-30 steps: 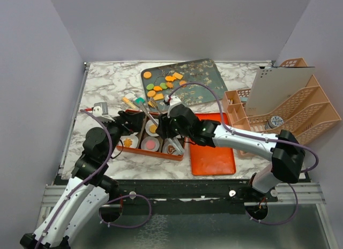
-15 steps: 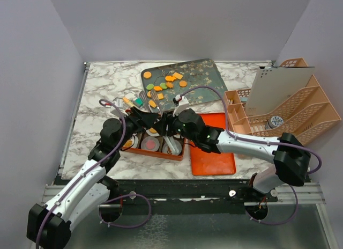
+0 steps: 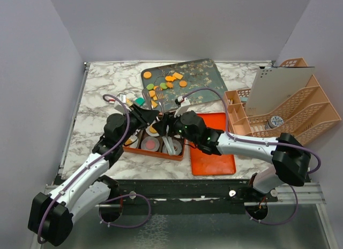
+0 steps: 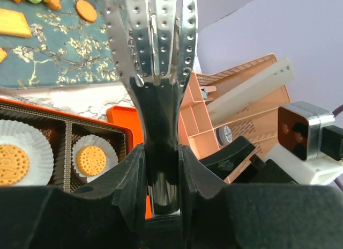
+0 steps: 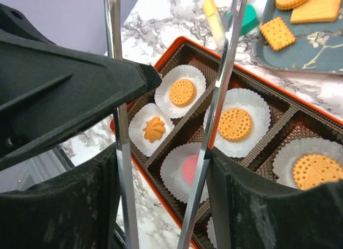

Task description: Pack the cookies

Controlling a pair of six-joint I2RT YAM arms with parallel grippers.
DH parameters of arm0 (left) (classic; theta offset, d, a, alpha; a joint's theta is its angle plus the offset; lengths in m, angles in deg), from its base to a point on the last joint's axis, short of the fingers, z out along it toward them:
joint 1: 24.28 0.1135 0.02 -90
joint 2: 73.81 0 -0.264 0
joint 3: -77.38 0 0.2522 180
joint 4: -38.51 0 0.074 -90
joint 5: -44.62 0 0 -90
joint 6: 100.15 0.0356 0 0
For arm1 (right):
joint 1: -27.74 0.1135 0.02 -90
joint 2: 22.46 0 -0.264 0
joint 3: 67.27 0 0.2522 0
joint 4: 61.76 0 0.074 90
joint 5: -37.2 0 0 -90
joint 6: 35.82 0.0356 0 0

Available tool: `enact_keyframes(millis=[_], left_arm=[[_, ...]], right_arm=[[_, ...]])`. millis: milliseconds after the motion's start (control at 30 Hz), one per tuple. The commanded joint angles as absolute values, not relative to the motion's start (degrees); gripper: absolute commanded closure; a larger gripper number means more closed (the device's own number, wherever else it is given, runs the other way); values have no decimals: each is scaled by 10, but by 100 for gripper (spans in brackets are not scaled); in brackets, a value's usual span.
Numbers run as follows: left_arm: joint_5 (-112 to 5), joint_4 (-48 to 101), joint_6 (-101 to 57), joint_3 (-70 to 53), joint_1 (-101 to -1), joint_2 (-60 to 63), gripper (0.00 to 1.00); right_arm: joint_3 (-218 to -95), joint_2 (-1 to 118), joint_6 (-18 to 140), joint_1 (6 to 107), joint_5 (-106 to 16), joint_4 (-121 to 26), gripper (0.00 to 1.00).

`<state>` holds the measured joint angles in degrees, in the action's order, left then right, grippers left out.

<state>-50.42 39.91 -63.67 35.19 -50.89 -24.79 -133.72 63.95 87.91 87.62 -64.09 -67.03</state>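
Surface: marble table [image 3: 104,82], grey-violet walls [image 3: 171,23] on three sides.
Cookies [image 3: 170,78]: some loose on dark floral tray [image 3: 201,72], upper centre. Others sit in paper cups [image 5: 195,77] inside orange box [image 3: 155,154], frame centre.
Your left gripper [image 4: 161,155]: clenched on handle of perforated metal utensil [image 4: 155,39].
Your right gripper [image 5: 163,174]: grasps tongs [image 5: 220,82], arms parted, above box.

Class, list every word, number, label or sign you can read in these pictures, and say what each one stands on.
No text can be read.
The round grey object in the peach organiser may carry print, but it is too small to tell.
The cookies show only stamped dots, no letters.
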Motion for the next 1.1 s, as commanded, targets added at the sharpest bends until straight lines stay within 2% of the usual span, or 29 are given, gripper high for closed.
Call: enact_keyframes(millis=[0,67,233,433,633,700,967,1067], left_arm=[[-446,363,-576,297,-504,-233,94],[-417,334,-540,275,-504,-229,100],[-319,223,-426,194,-501,-205,100],[-140,105,-263,66,-491,-139,100],[0,130,-101,17,-460,-56,100],[43,146,-54,8,-447,-19,100],[78,167,23,-41,-372,153,100],[67,220,57,-28,-353,190,100]], right_arm=[[-1325,608,874,880,-650,-703,36],[-1321,598,866,880,-655,-696,31],[-1306,564,852,880,-682,-669,19],[-1279,507,831,880,-735,-612,8],[-1245,449,819,880,-799,-559,5],[-1235,431,816,880,-825,-540,2],[-1203,369,809,880,-878,-491,0],[-1187,346,810,880,-885,-485,0]])
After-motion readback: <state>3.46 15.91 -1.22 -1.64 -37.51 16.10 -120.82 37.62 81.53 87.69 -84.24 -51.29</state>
